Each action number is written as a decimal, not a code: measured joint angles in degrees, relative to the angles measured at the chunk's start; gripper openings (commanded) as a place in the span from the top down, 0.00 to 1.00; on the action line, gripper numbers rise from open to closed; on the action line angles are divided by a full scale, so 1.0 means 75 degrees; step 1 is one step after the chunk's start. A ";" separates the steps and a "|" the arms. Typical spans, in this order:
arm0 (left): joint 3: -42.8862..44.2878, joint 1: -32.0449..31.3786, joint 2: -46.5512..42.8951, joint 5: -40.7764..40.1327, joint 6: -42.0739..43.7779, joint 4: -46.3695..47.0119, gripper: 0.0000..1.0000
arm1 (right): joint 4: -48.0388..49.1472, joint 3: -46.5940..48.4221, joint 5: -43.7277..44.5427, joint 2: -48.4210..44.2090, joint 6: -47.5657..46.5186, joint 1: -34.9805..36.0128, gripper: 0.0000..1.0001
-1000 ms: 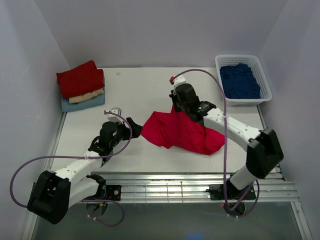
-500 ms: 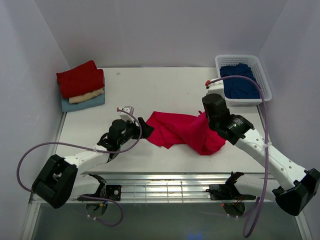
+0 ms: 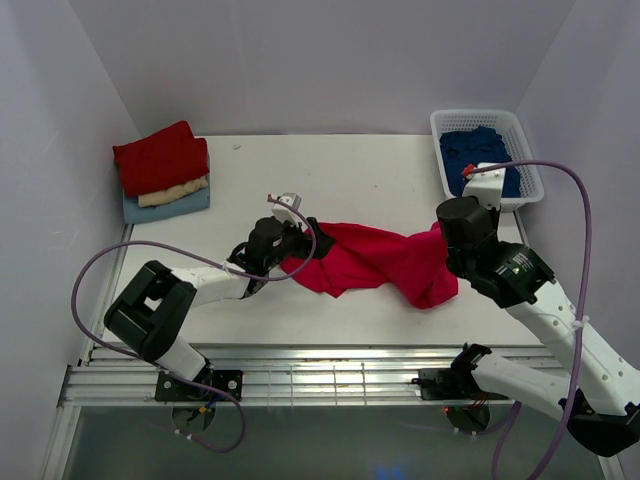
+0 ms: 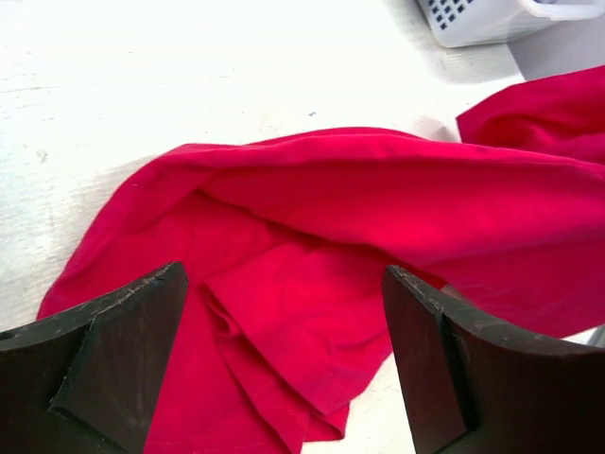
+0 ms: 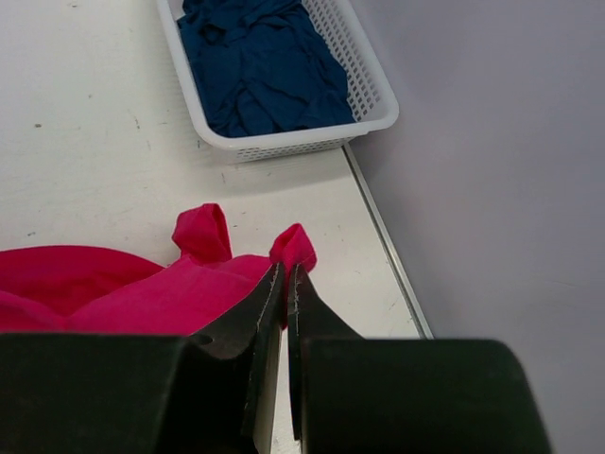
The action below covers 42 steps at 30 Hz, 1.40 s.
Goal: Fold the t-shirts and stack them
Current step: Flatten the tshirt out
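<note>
I've got the right end effector (image 5: 286,276) clamped tight on the right-hand end of the crimson tee (image 3: 372,262), cloth bunched at the tips, and the tee's strung out crumpled across the middle of the bench (image 3: 300,175) btwn the two arms. The left end effector (image 4: 284,284) is spread wide w/ nothing in it, right at the tee's left edge over the folds. The folded stack (image 3: 162,172) (dark red on cream on pale blue) sits back-left, and the navy tee (image 3: 480,160) is in the white basket (image 3: 529,160) back-right.
</note>
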 measured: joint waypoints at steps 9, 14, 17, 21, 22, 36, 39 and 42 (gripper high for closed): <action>-0.0350 0.0000 -0.0356 -0.1186 0.0099 -0.0912 0.06 | -0.0481 0.0064 0.0373 -0.0315 0.0061 -0.0050 0.92; -0.0787 0.0000 -0.0947 -0.1888 0.0023 -0.1632 0.06 | -0.0490 0.0067 0.0396 -0.0434 0.0108 -0.0052 0.92; -0.0813 0.0000 -0.0997 -0.2253 0.0000 -0.1947 0.07 | -0.0498 0.0067 0.0393 -0.0431 0.0154 -0.0055 0.92; -0.0810 0.0000 -0.0935 -0.2704 -0.0050 -0.2320 0.08 | -0.0504 0.0067 0.0391 -0.0431 0.0221 -0.0055 0.92; -0.0810 0.0000 -0.0871 -0.2809 -0.0064 -0.2378 0.08 | -0.0504 0.0067 0.0388 -0.0431 0.0227 -0.0055 0.92; -0.0612 0.0000 -0.0166 -0.3727 -0.0344 -0.2550 0.27 | -0.0507 0.0064 0.0393 -0.0434 0.0236 -0.0055 0.92; -0.0627 0.0000 -0.0198 -0.3745 -0.0420 -0.2614 0.36 | -0.0510 0.0064 0.0393 -0.0434 0.0236 -0.0055 0.92; -0.0624 0.0000 -0.0204 -0.3768 -0.0405 -0.2702 0.42 | -0.0510 0.0064 0.0393 -0.0434 0.0239 -0.0055 0.92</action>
